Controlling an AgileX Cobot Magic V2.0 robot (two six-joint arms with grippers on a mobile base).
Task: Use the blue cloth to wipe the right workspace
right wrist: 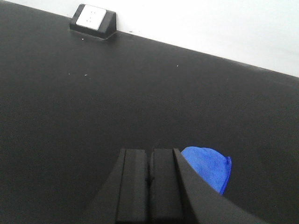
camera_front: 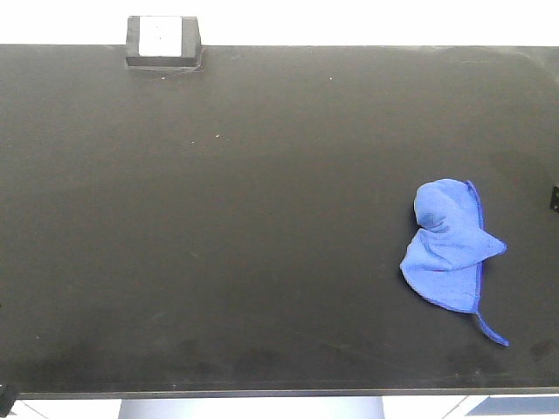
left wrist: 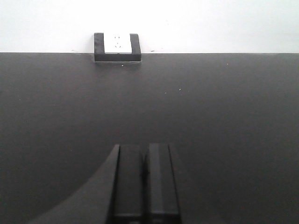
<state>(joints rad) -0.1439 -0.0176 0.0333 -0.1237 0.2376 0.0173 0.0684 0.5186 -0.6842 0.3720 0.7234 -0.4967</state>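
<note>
Blue cloth lies crumpled on right side of black worktop. Left gripper fingers together, empty. Right gripper fingers together, just beside cloth.

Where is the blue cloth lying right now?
The blue cloth lies crumpled on the right side of the black table in the front view, far from the socket box at the back left edge; neither arm touches it.

A wide black table fills the scene; its dark top shows a few pale specks. A black socket box with a white face sits at the far left edge, against the white wall.
</note>
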